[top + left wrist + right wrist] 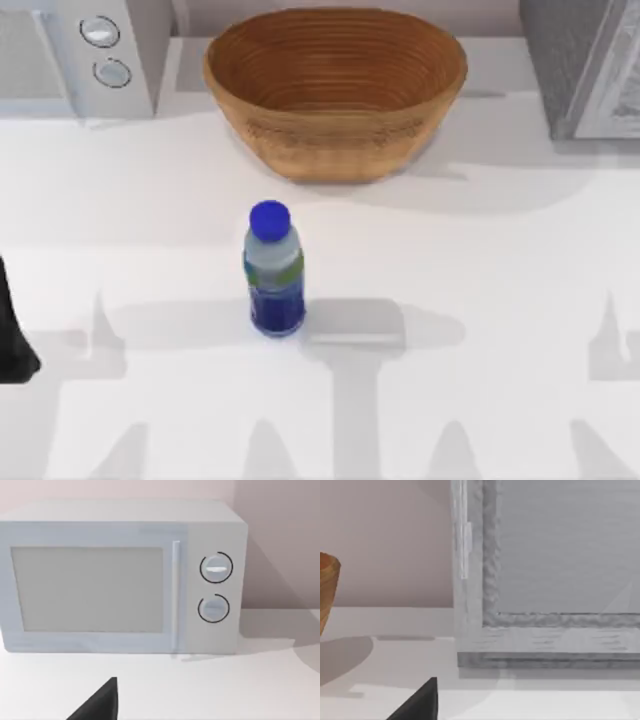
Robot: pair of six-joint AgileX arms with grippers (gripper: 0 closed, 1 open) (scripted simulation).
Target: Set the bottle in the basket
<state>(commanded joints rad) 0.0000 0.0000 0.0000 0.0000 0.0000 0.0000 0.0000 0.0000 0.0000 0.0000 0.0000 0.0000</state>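
We see the small clear plastic bottle [273, 268] with its round blue cap, green band and dark blue label standing upright at the middle of the white table [480, 250], untouched. Any writing on that label is too small to read. At twelve o'clock from it, well apart, sits the large oval tan-brown woven wicker basket [335, 90] with ribbed rings inside. Our left arm [12, 335] is parked at nine o'clock, at the table's left edge. Whether either gripper's fingers are spread or pressed together, we cannot tell. A white microwave with two round dials [122, 577] stands at eleven o'clock; a grey cabinet [585, 65] at one o'clock.
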